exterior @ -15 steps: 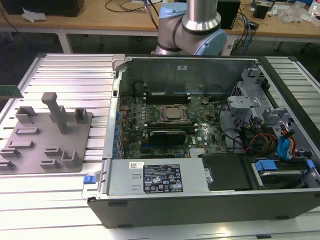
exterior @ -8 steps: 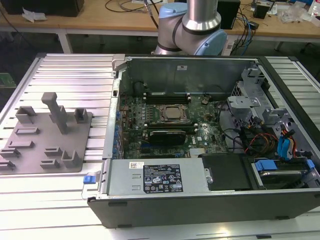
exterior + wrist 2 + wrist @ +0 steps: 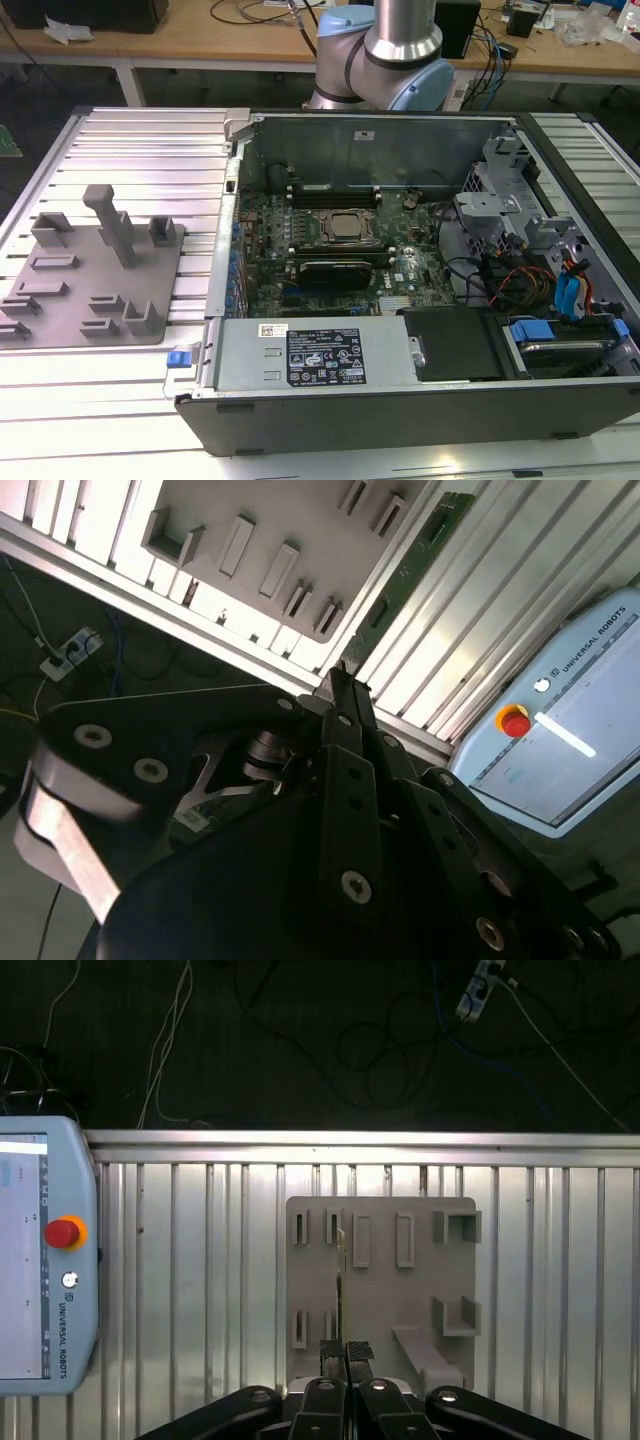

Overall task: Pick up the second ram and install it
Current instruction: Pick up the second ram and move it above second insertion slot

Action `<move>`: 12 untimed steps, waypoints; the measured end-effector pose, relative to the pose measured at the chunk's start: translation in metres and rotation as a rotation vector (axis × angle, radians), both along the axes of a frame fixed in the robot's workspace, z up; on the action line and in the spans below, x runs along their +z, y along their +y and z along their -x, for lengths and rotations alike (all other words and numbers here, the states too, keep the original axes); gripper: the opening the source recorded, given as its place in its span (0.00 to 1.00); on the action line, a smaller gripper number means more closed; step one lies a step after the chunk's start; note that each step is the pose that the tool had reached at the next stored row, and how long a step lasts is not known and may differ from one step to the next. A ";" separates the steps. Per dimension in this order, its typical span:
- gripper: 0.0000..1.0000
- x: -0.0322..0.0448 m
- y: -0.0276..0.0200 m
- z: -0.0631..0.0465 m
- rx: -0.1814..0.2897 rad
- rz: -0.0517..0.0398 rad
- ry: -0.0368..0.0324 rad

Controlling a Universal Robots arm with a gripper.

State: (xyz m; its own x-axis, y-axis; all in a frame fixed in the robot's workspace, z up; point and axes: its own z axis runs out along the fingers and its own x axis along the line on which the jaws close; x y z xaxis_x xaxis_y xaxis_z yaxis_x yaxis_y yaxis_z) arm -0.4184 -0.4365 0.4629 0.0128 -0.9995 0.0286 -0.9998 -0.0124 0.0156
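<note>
My hand is pinched tight on one end of the second ram, a thin green stick with dark chips. Seen edge-on, it seems to hang above the grey fixture plate on the ribbed worktop.

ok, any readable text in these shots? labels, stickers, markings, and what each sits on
black label on the case's front cover, exterior view: too small to read.
white sticker beside it: too small to read.
teach pendant, second wrist view: brand lettering along its edge, not quoted here; screen blurred.
second ram held in the pincer: no readable print.
</note>
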 end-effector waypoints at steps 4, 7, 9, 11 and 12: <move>0.09 0.0001 0.0000 -0.006 0.000 0.0001 0.0000; 0.09 0.0001 0.0000 -0.015 0.000 0.0001 0.0001; 0.09 0.0000 0.0000 -0.026 0.000 0.0000 -0.0001; 0.09 0.0000 0.0000 -0.035 0.000 0.0001 0.0000; 0.09 0.0000 0.0000 -0.038 0.000 0.0000 0.0000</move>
State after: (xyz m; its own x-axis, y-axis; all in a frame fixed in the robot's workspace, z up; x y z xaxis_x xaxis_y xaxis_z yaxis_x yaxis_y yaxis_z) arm -0.3803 -0.4365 0.4629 0.0128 -0.9995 0.0286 -0.9998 -0.0124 0.0156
